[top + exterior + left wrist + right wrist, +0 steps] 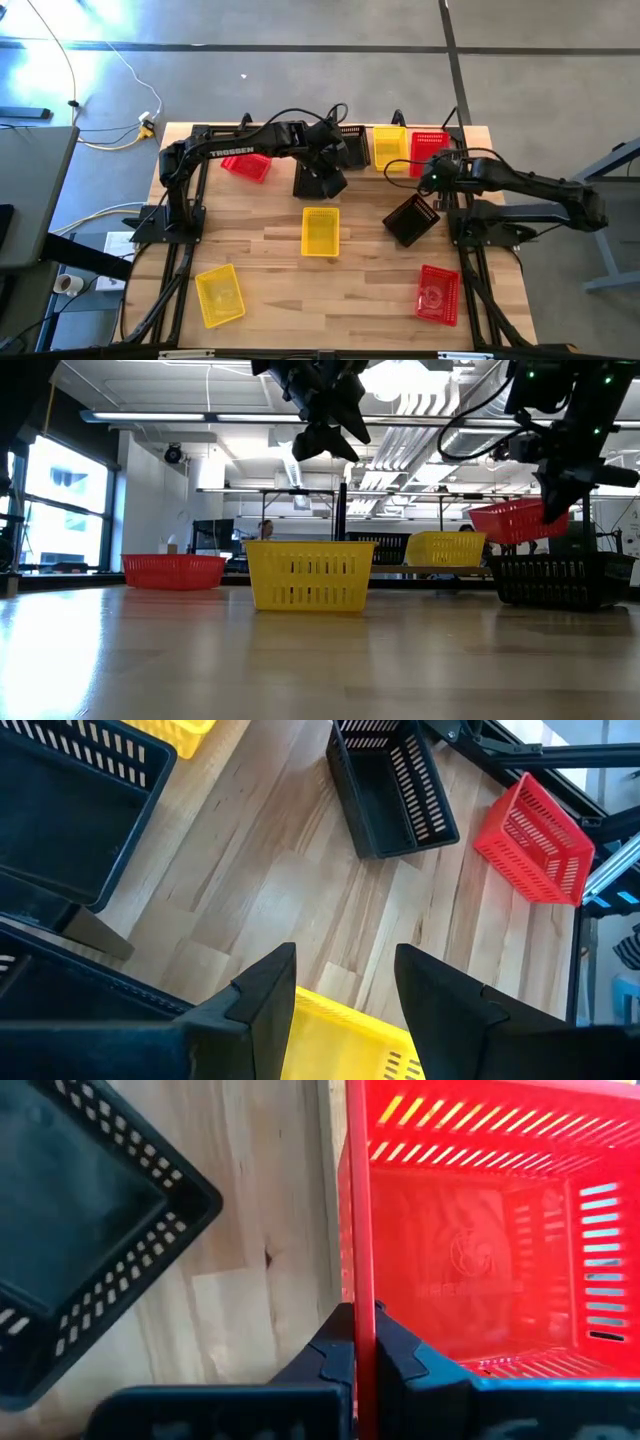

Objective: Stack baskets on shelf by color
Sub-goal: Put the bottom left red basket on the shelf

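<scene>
My right gripper (432,172) is shut on a red basket (428,150) and holds it over the right end of the shelf (366,130) at the table's far edge. A yellow basket (390,148) and a black basket (352,146) sit in the shelf beside it. My left gripper (345,970) is open and hangs in the air (325,420) just in front of the shelf's left end, above the wood between a yellow basket (345,1040) and a black basket (395,785). My right gripper pinches one side wall of the red basket at its rim (358,1280), one finger inside the basket and one outside. The basket is lifted clear (515,520) and tilted, its open side turned partly toward the gripper.
Loose on the table stand a yellow basket (320,232) in the middle, a black one (412,220) right of it, a red one (247,165) at the far left, a yellow one (220,295) near left and a red one (438,295) near right.
</scene>
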`<action>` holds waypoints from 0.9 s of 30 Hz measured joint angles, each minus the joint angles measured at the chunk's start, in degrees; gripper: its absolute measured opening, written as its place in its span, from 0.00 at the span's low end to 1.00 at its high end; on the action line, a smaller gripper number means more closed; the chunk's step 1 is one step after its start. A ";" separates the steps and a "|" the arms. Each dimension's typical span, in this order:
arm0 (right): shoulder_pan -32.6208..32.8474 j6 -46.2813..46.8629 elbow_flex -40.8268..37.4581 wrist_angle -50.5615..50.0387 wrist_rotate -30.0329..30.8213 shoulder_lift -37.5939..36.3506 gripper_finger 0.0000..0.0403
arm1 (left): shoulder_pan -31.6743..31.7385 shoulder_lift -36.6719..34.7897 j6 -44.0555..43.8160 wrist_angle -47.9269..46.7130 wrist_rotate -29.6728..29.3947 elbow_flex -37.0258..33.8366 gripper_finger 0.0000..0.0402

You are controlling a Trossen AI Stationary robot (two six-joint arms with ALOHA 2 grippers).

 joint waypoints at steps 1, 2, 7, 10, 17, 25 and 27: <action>-0.69 -0.93 -0.15 0.31 -0.22 0.03 0.00 | 0.00 0.00 0.00 0.00 0.00 0.00 0.40; -1.38 -1.97 -0.15 0.59 -0.27 0.01 0.00 | 0.00 0.00 0.00 0.01 0.00 0.01 0.40; -6.26 -7.17 -0.15 2.69 -3.49 -0.14 0.00 | 0.00 0.00 0.00 0.01 -0.02 0.01 0.40; -9.67 -9.34 -0.15 2.64 -4.62 -0.14 0.00 | 0.00 0.00 -0.35 0.00 -0.02 0.00 0.40; -17.62 -16.73 -0.15 2.67 -8.85 -0.21 0.00 | -0.04 0.00 -0.61 0.01 0.09 0.01 0.40; -24.39 -22.50 -0.15 3.02 -14.75 1.57 0.00 | 0.00 0.00 -0.66 0.01 3.38 0.01 0.40; -25.50 -23.49 -0.15 3.53 -15.05 3.12 0.00 | 0.00 0.00 -0.63 0.01 3.52 0.00 0.40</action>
